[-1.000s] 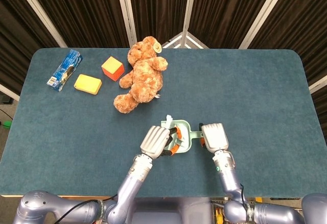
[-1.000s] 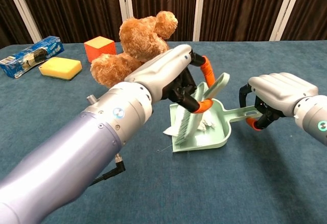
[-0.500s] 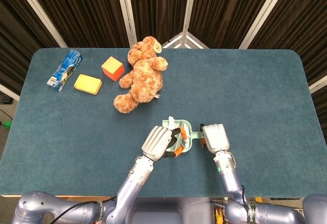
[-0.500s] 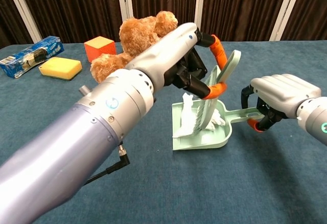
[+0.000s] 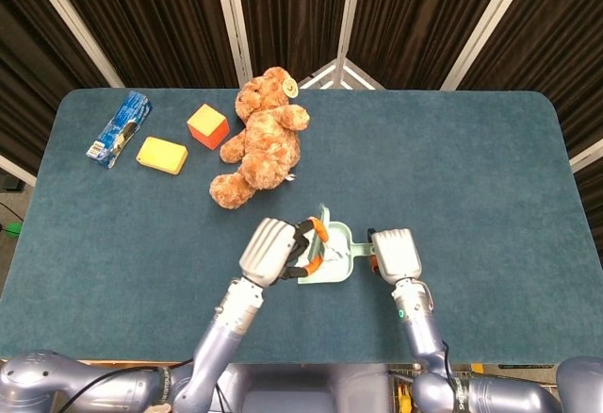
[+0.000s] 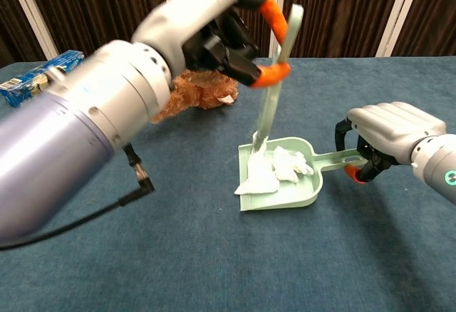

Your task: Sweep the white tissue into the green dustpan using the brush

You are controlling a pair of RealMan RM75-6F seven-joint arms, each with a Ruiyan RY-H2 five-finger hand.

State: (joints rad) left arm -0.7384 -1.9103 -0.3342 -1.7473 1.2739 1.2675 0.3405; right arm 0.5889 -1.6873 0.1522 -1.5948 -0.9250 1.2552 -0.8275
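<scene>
The pale green dustpan (image 6: 286, 199) lies flat on the blue table, and it shows between my two hands in the head view (image 5: 341, 243). Crumpled white tissue (image 6: 276, 167) lies inside it, one flap hanging over the pan's left front lip. My left hand (image 6: 206, 30) grips the handle of the pale green brush (image 6: 273, 87), which stands nearly upright with its bristles held above the tissue. That hand (image 5: 268, 249) sits left of the pan from above. My right hand (image 6: 388, 135) holds the dustpan's handle, as the head view (image 5: 396, 253) also shows.
A brown teddy bear (image 5: 259, 144) lies behind the dustpan, partly hidden by my left arm in the chest view. Further left are an orange cube (image 5: 207, 125), a yellow sponge (image 5: 161, 155) and a blue packet (image 5: 120, 128).
My left hand has lifted the brush up and to the left, from slanting steeply in the pan to nearly upright. The tissue now rests uncovered in the pan. The right hand has stayed put.
</scene>
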